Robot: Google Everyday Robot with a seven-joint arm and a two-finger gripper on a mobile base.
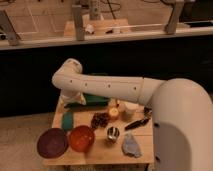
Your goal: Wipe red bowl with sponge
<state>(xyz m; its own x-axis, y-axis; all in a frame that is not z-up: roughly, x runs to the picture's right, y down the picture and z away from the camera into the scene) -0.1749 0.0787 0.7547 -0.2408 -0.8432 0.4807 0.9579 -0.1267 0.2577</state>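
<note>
The red bowl sits at the front of the small wooden table, upright and apparently empty. The green sponge lies just behind it, toward the table's left edge. My white arm reaches in from the right, bends at the far left and turns down. The gripper is at its lower end, over the left end of the green tray, just behind and above the sponge. Its open fingers show below the wrist.
A dark purple bowl sits left of the red one. A dark red cluster, a metal cup, a crumpled grey cloth, a yellow cup, a white cup and a black utensil crowd the table's middle and right.
</note>
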